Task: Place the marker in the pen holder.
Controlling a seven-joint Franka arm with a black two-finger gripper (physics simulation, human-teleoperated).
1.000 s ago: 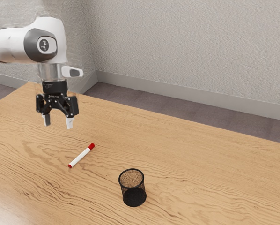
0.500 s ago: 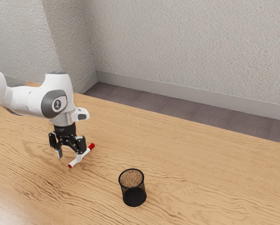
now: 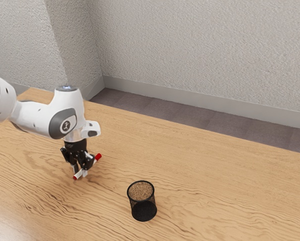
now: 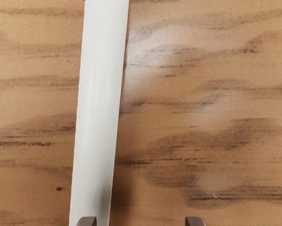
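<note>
Claw [image 3: 80, 171] lower left of exterior view, fingers apart, likely so you can straddle marker [image 4: 96, 103], lying off-centre.

Exterior view: set high at near side, standing back, facing obliquely down across table [image 3: 215, 175] to far wall [image 3: 200, 50]; arm [image 3: 37, 118] enters from exterior view's left. Wrist view: at arm's end, facing down, very close. Shared: marker [image 4: 96, 103], table beneath.

marker [image 3: 98, 157] on table [image 3: 215, 175] | pen holder [image 3: 144, 211] at exterior view's lower middle
</note>
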